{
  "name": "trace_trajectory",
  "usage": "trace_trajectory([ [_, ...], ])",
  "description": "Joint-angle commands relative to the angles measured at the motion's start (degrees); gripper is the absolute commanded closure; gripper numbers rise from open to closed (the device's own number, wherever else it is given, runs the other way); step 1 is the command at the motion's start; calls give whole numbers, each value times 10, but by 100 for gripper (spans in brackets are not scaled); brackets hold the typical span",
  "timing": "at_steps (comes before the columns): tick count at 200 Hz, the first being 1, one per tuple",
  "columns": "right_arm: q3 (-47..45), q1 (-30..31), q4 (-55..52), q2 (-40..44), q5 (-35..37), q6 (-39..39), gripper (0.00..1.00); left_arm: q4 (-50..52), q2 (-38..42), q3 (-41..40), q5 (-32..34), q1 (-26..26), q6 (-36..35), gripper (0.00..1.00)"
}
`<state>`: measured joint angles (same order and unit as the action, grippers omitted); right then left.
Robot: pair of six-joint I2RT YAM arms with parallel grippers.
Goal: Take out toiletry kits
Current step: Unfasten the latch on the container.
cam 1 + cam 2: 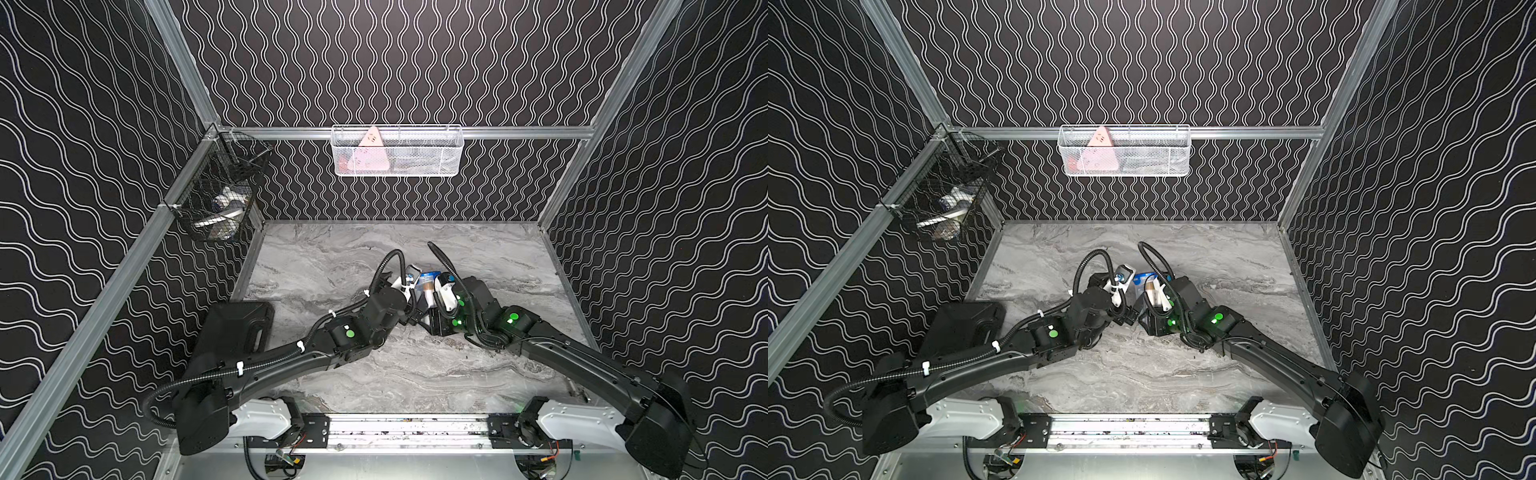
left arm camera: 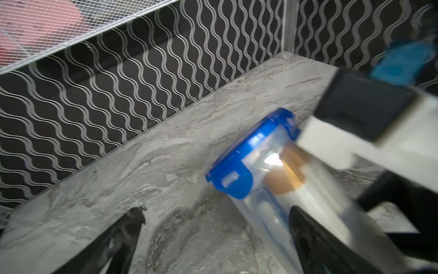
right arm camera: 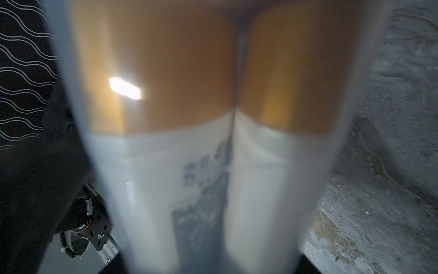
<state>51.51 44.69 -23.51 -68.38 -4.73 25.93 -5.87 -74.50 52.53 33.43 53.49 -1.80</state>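
The clear tapered plastic cup (image 2: 263, 208) sits near the middle of the grey marbled tabletop (image 1: 332, 266), a touch toward 1 o'clock. It is tilted, with its blue lobed round lid (image 2: 246, 151) pointing toward 12. Inside I see two white bottles with gold caps (image 3: 147, 180), side by side, caps toward the lid, so the kit is not out yet. My right gripper (image 1: 441, 293), reaching in from 4 o'clock, is clasped round the cup's body. My left gripper (image 2: 216, 210), in from 8 o'clock, has its fingers spread wide and empty, just beside the lid.

I judge the step in hand to be getting the lid off. I'd hold the right clasp firm but low on the body, clear of the rim, so the soft wall doesn't pinch the lid on. I'd bring the left fingers across the lid's edge at a clip tab rather than the smooth curve, close squarely, then peel toward 12. I'd tip the mouth upward first, or the bottles may slide out onto the table.

The left wrist view is smeared, so I cannot tell whether a left finger touches the cup wall. The right wrist view is filled by the cup, and that gripper's own fingertips only just show at the bottom edge. The arms hide the cup's base in both top views, so I cannot tell whether it is resting or lifted. I cannot make out any other kit pieces inside the cup.
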Motion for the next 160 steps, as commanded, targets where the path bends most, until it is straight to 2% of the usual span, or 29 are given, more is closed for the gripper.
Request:
trace_trajectory([
  [1, 7, 9, 29, 1, 20, -16, 73, -84, -8, -11, 56, 1, -29, 1],
  [78, -14, 35, 31, -6, 21, -13, 75, -183, -37, -48, 73, 1, -27, 3],
  [160, -66, 44, 34, -2, 48, 22, 78, -268, -17, -100, 128, 0, -30, 11],
])
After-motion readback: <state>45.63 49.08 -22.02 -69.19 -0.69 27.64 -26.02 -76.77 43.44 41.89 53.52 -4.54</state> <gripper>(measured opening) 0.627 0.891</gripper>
